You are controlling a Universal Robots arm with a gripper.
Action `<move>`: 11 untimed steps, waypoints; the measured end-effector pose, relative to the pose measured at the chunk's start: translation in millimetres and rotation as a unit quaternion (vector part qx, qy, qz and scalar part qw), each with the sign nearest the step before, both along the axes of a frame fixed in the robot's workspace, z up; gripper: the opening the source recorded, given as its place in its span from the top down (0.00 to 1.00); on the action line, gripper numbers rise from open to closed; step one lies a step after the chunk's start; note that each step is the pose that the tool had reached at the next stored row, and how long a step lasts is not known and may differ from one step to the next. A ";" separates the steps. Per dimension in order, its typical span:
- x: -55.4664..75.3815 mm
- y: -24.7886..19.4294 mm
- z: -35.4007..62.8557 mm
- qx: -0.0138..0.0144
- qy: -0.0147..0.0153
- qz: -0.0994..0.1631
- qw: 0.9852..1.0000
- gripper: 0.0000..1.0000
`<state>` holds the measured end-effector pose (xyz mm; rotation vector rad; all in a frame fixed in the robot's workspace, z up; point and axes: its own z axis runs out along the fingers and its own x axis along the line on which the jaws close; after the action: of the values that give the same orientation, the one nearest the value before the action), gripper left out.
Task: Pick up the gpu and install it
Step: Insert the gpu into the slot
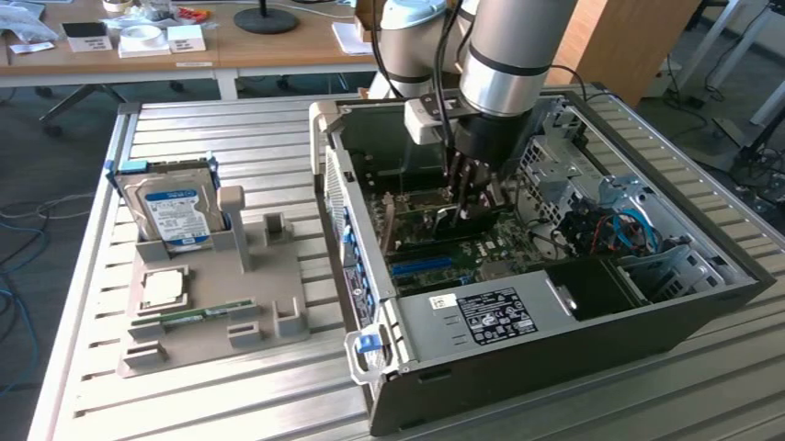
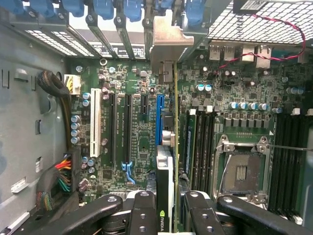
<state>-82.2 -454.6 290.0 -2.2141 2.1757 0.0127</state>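
Hand (image 2: pixel 168 211) around gpu (image 2: pixel 165 171), case (image 1: pixel 516 354) on slatted table (image 1: pixel 233 400)

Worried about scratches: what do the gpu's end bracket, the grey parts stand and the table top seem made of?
End bracket of the gpu: likely bare sheet metal, dull silver-grey with a folded edge. Parts stand: probably matte grey plastic, uniform colour with no sheen. Table top: apparently aluminium profile, pale ribbed slats with a soft metallic shine.
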 end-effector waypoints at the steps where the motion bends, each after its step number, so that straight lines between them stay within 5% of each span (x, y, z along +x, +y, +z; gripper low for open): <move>1: 0.0 0.0 0.0 0.000 0.000 0.000 1.000 0.73; 11: -2.2 -0.3 -3.5 0.000 0.000 0.001 1.000 0.73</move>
<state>-84.4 -454.8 286.4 -2.2159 2.1738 0.0128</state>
